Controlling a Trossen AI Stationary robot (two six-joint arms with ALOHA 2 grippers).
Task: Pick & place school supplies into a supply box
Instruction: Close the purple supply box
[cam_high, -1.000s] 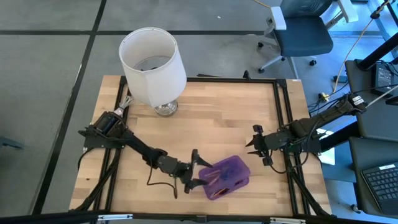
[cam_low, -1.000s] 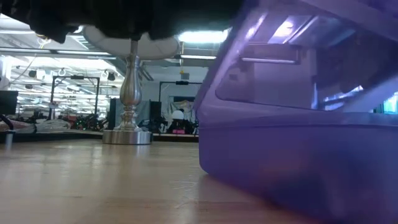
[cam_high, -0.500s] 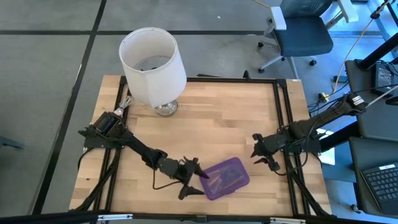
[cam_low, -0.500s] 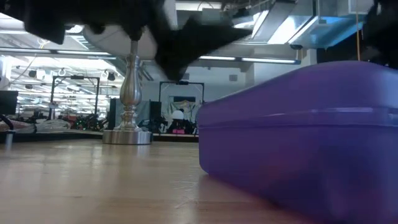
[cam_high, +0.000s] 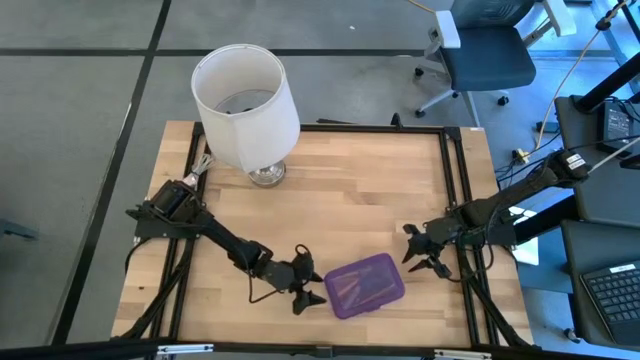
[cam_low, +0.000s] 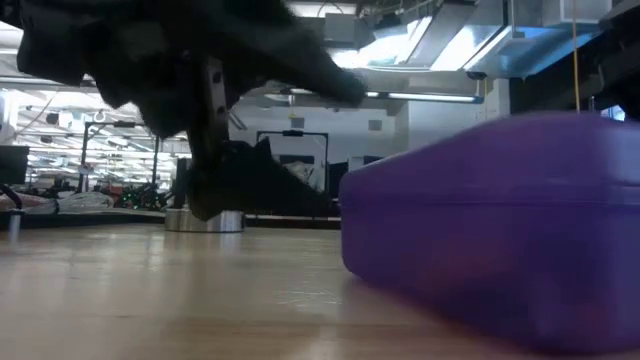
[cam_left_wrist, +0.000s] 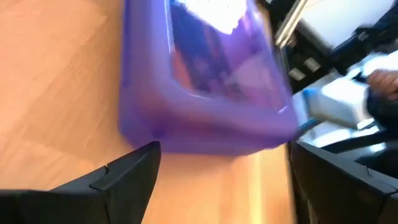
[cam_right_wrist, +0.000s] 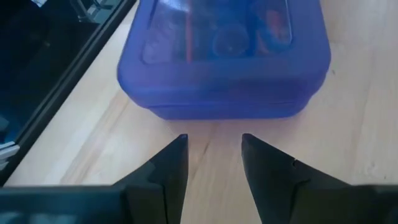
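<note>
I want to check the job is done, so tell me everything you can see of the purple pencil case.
The pencil case is translucent purple plastic, rectangular with rounded corners. It is shut and lies flat on the wooden table near the front edge. Dim orange and blue shapes show through its lid. The left gripper and the right gripper flank it, both open; neither touches it.

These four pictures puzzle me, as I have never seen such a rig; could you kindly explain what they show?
Two dark robot arms work at a wooden table. One picture looks straight down, one looks level across the tabletop, and one comes from a camera on each wrist. The purple supply box lies closed, with school supplies showing dimly through its lid. The left pincer, open, sits beside one end; the right pincer, open, waits at the other. Neither holds anything. A white lamp stands at the back.
</note>
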